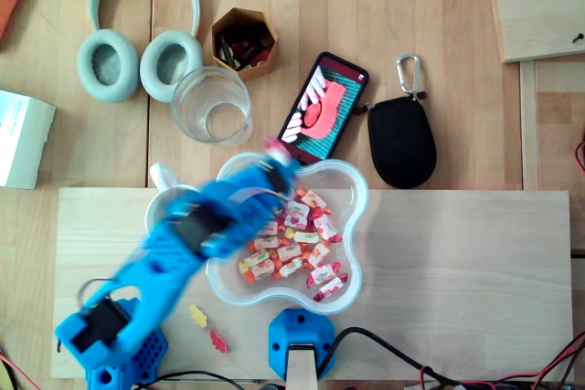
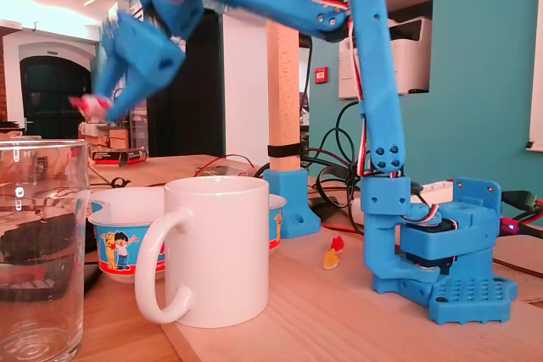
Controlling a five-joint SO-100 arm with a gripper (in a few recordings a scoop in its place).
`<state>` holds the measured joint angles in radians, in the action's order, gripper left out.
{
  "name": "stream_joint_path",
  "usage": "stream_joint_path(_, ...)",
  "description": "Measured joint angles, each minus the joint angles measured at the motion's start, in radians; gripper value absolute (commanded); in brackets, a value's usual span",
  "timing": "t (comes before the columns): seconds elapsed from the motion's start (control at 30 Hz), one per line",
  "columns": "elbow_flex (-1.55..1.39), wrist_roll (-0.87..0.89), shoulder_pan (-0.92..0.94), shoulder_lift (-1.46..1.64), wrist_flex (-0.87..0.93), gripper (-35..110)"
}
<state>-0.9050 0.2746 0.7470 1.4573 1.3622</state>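
Above the candy bowl [image 1: 362,203] rim, high off the table | your gripper [image 2: 98,106] jaws pinch a pink wrapped candy [image 2: 87,105] | glass tumbler [image 1: 211,104] and white mug [image 2: 225,247] nearby

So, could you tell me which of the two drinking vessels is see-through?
The glass beside the headphones; the mug is opaque white, with a handle.

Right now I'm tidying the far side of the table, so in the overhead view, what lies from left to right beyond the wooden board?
White box → headphones → wooden cup → phone → black pouch.
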Motion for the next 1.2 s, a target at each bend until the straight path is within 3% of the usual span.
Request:
stream_joint_path(0.4,0.104,0.046,-0.325,0.041,0.031,-3)
stream_joint_path(1.2,0.126,0.009,-0.199,-0.135,0.026,-3)
